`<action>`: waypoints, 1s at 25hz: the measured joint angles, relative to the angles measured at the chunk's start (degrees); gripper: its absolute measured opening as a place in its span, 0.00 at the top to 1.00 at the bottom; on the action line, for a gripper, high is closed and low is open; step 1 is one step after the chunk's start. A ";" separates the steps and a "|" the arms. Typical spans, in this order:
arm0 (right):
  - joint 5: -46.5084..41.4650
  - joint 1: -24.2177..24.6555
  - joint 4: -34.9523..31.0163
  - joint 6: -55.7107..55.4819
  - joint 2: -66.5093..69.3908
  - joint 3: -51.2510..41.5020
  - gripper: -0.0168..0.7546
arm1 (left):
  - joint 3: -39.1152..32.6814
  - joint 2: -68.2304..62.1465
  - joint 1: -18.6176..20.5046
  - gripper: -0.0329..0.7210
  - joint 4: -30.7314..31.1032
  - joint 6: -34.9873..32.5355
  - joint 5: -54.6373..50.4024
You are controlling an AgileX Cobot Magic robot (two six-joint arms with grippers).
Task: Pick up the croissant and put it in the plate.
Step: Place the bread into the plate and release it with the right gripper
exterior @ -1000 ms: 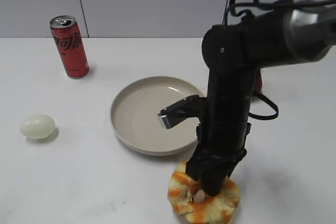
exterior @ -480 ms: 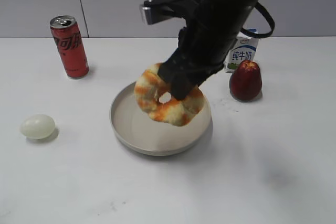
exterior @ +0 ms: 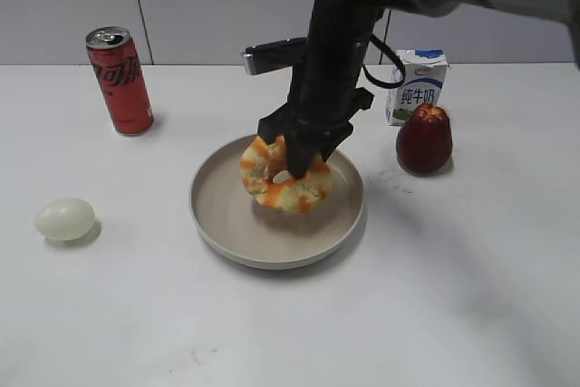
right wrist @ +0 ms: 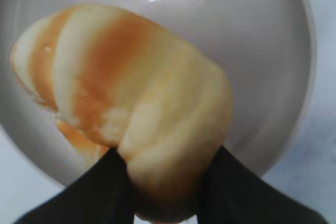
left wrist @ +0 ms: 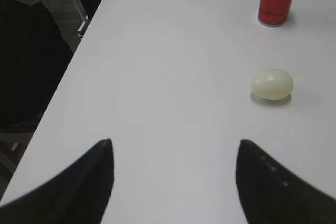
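The croissant (exterior: 285,178) is a cream ring with orange stripes, held tilted over the beige plate (exterior: 227,224), low and close to its floor. My right gripper (exterior: 302,159) is shut on the croissant's upper edge, reaching down from above. In the right wrist view the croissant (right wrist: 126,98) fills the frame between my two dark fingers, right gripper (right wrist: 165,174), with the plate (right wrist: 273,35) behind it. My left gripper (left wrist: 173,148) is open and empty over bare table at the left; it does not show in the exterior view.
A red soda can (exterior: 120,81) stands at the back left. A pale egg (exterior: 65,218) lies at the left, also in the left wrist view (left wrist: 272,84). A small milk carton (exterior: 417,86) and a dark red apple (exterior: 424,138) stand right of the plate.
My right gripper lifted the croissant from the table's front, carried it up and back over the plate, then lowered it toward the plate. The left gripper was already open and has not moved.
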State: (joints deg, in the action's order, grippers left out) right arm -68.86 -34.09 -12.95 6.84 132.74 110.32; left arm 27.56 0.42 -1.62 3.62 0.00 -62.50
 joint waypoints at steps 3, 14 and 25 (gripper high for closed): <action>-0.07 0.00 -1.67 -0.24 3.02 1.31 0.71 | 0.00 0.00 0.00 0.22 0.00 0.00 0.00; -0.39 0.00 -2.28 -0.61 4.29 4.12 0.23 | 0.00 0.00 0.00 0.22 0.00 0.00 0.00; -0.44 0.44 0.97 -3.37 0.58 9.11 0.20 | 0.00 0.00 0.00 0.22 0.00 0.00 0.00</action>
State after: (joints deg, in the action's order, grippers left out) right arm -69.30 -33.64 -11.98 3.47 133.32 119.43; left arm 27.56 0.42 -1.62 3.62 0.00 -62.50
